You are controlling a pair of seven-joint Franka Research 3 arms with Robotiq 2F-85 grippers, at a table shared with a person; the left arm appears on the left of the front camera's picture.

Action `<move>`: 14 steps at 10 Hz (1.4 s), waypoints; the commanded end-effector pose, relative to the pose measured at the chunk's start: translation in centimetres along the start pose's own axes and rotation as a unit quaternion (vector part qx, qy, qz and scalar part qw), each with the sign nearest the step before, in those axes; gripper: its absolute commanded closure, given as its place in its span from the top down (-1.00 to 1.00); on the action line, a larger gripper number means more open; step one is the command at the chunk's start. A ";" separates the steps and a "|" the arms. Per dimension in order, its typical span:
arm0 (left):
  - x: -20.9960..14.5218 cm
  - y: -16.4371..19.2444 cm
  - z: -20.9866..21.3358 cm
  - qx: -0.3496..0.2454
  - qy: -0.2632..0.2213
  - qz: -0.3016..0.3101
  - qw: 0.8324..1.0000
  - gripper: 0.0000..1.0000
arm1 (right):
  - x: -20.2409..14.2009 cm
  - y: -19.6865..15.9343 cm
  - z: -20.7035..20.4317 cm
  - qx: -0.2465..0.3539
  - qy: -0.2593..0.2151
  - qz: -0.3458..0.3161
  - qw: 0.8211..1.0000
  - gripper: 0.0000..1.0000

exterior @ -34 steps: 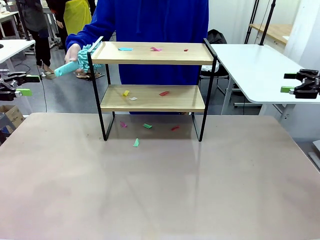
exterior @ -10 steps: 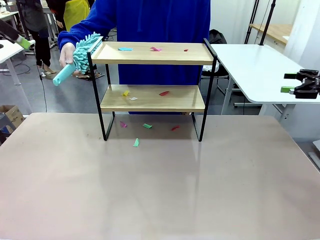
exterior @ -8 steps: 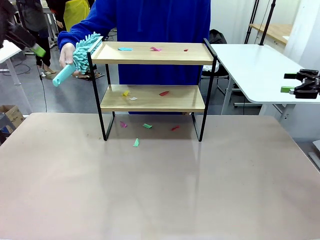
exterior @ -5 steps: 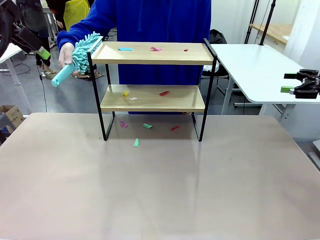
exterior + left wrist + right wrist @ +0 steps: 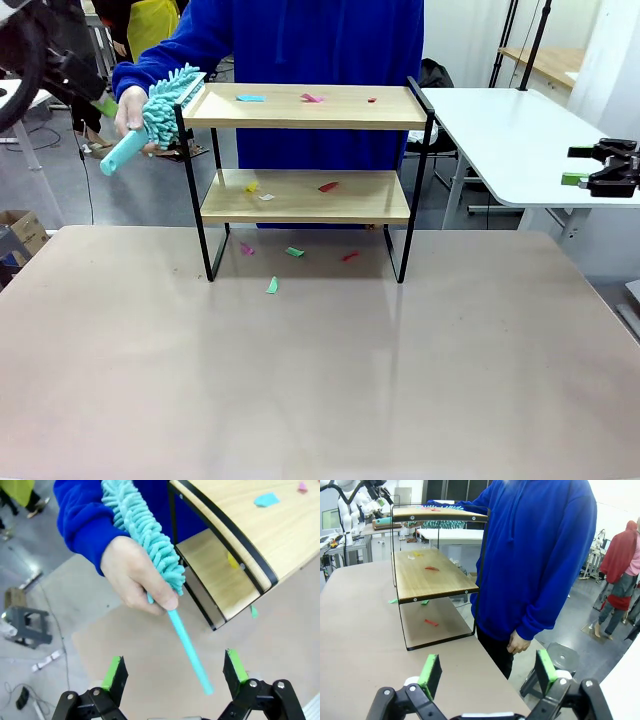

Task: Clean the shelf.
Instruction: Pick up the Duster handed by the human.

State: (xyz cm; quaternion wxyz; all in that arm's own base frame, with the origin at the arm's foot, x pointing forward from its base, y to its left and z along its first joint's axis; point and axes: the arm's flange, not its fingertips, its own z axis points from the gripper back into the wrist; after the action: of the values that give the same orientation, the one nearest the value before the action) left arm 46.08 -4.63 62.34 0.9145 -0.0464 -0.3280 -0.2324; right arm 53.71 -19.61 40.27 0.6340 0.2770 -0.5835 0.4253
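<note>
**Taking the duster handle cleanly**

My left gripper (image 5: 174,659) has its jaws spread wide with nothing in them. Straight ahead of them, framed in the gap, a person's hand (image 5: 136,576) holds out a teal duster (image 5: 145,532). Its bare handle (image 5: 189,647) slants down toward me, with the free end nearer one pad than the other. I read this as a handover I have yet to complete.

The shelf (image 5: 235,535) stands beyond the duster, off to one side of the jaws. Paper scraps (image 5: 328,186) lie on both of its boards and on the table beneath.

To do this well, I'd roll the wrist so the pads face the handle squarely, then centre it in the gap before advancing. I'd close only on the bare length below the person's fingers, since pinching them is the real danger here. I can't judge how far ahead of the tips the handle is, so I'd creep in. Then I'd wait for the hand to let go.

My right gripper (image 5: 487,666) also has its jaws apart and empty, with the shelf well ahead of it.
</note>
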 end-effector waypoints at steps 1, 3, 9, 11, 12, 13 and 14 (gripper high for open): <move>-0.9 -2.9 -0.2 0.058 0.009 0.041 0.997 1.00 | 0.2 0.0 -0.1 0.001 -0.001 0.002 1.000 1.00; -1.2 -4.0 -1.4 0.082 0.002 0.085 0.993 1.00 | 0.2 0.0 -0.1 0.001 -0.001 0.002 1.000 1.00; -3.4 -5.6 -6.7 0.086 0.011 0.103 0.991 1.00 | 0.2 0.0 -0.1 0.001 -0.001 0.002 1.000 1.00; -3.3 -5.4 -6.9 0.096 0.007 0.110 0.989 1.00 | 0.2 0.0 -0.1 0.001 -0.001 0.002 1.000 1.00; -2.9 -5.1 -7.5 0.105 0.014 0.116 0.988 0.11 | 0.2 0.0 -0.1 0.001 -0.001 0.002 1.000 1.00; -3.1 -5.2 -7.4 0.125 0.024 0.116 0.985 -0.14 | 0.2 0.0 -0.1 0.001 -0.001 0.002 1.000 1.00; -3.0 -5.1 -7.4 0.121 0.026 0.113 0.986 -1.00 | 0.2 0.0 -0.1 0.001 -0.001 0.002 1.000 1.00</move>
State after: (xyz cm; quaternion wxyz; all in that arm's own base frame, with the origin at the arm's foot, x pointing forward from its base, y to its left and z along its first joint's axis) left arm 45.93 -8.81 54.31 0.9406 0.0176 -0.3240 -0.0995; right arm 53.71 -19.60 40.28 0.6339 0.2770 -0.5835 0.4254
